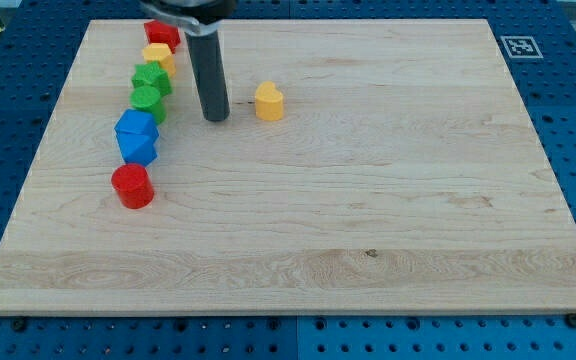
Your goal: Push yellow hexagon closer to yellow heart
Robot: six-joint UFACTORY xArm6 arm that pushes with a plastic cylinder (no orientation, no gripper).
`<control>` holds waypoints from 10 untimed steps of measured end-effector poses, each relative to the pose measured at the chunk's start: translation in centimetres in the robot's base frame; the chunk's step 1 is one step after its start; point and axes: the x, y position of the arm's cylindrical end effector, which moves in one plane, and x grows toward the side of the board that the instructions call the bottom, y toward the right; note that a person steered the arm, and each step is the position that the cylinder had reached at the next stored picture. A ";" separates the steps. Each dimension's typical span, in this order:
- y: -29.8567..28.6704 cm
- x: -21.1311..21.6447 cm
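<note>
One yellow block (269, 102) stands alone in the upper middle of the board; it looks like the heart, though its shape is not clear. The other yellow block (158, 55), seemingly the hexagon, sits near the top of a column of blocks at the view's upper left, between a red block (161, 35) above and a green block (152, 78) below. My tip (216, 118) rests on the board between the column and the lone yellow block. It is a short gap left of that block and touches nothing.
The column runs down the view's left: a second green block (148, 100), two blue blocks (136, 127) (139, 149), then a red cylinder (132, 187). The wooden board (368, 220) lies on a blue perforated table; a marker tag (520, 46) is at the upper right.
</note>
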 end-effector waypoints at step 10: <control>-15.5 -13.5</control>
